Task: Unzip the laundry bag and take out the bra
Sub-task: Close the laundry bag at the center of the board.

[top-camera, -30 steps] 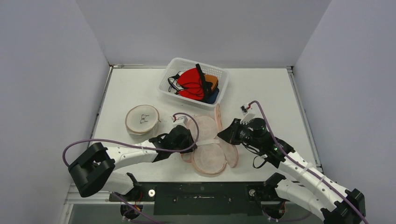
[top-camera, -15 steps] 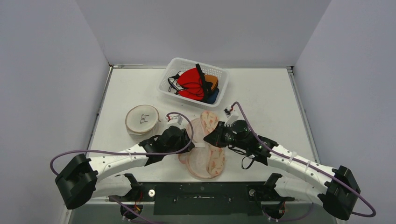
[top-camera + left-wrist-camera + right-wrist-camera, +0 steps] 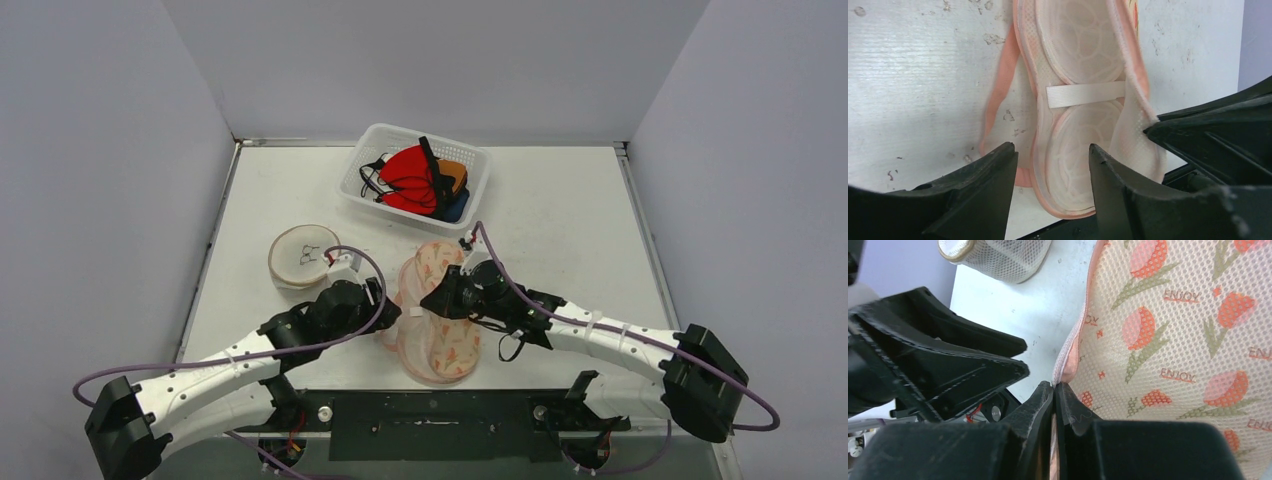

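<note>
The laundry bag is a peach mesh shell with a tulip print, lying near the table's front edge. My right gripper is shut on the rim of its upper flap, holding that flap raised and folded over to the left; the pinch shows in the right wrist view. My left gripper stands open just left of the bag, holding nothing. Pale cups with a white elastic band show inside. Whether they are the bra or the bag's lining, I cannot tell.
A white basket with red, orange and black garments stands at the back centre. A round pale mesh pouch sits left of the bag, behind my left arm. The two grippers are close together over the bag.
My right gripper has carried the bag's flap leftwards, folding it over. My left gripper has opened, let go of the bag and drawn back to the left.
</note>
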